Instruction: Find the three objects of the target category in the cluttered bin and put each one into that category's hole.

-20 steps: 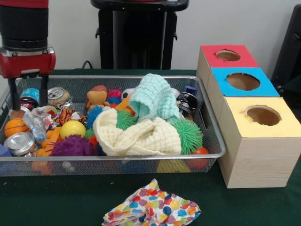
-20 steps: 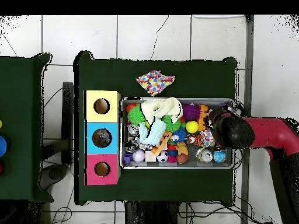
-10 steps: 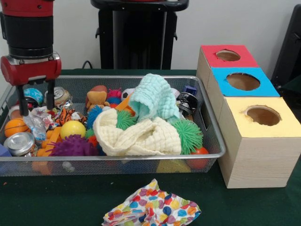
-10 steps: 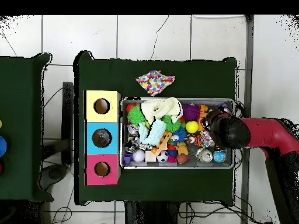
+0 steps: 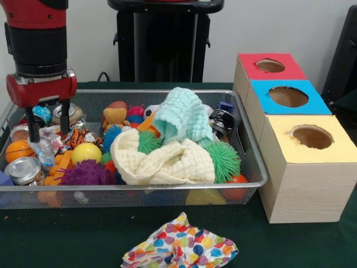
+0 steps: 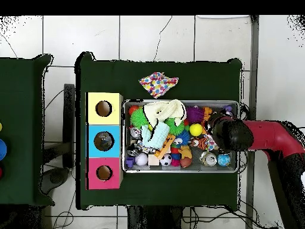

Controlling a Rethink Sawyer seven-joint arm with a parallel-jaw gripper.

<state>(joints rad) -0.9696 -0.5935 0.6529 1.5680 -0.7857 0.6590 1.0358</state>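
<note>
The bin (image 5: 254, 152) is a silver wire mesh basket full of toys, balls, cans and cloths; it also shows in the overhead view (image 6: 179, 102). My gripper (image 5: 50, 135) hangs open and empty over the bin's left end. Its fingers (image 5: 34, 127) stand on either side of a crumpled wrapper (image 5: 46, 140), with a can (image 5: 66, 113) just behind. A yellow ball (image 5: 86, 152), a purple spiky ball (image 5: 86, 174) and an orange ball (image 5: 18, 150) lie close by. In the overhead view my arm (image 6: 262, 136) covers the gripper.
Three wooden boxes with holes stand right of the bin: red (image 5: 270, 66), blue (image 5: 288, 96), yellow (image 5: 312, 137). A cream cloth (image 5: 162, 163) and a mint cloth (image 5: 181, 114) cover the bin's middle. A spotted cloth (image 5: 178, 248) lies on the table in front.
My gripper has moved a little to the right in the front view, further in over the bin's left end. It stays open and empty. Nothing in the bin has moved.
</note>
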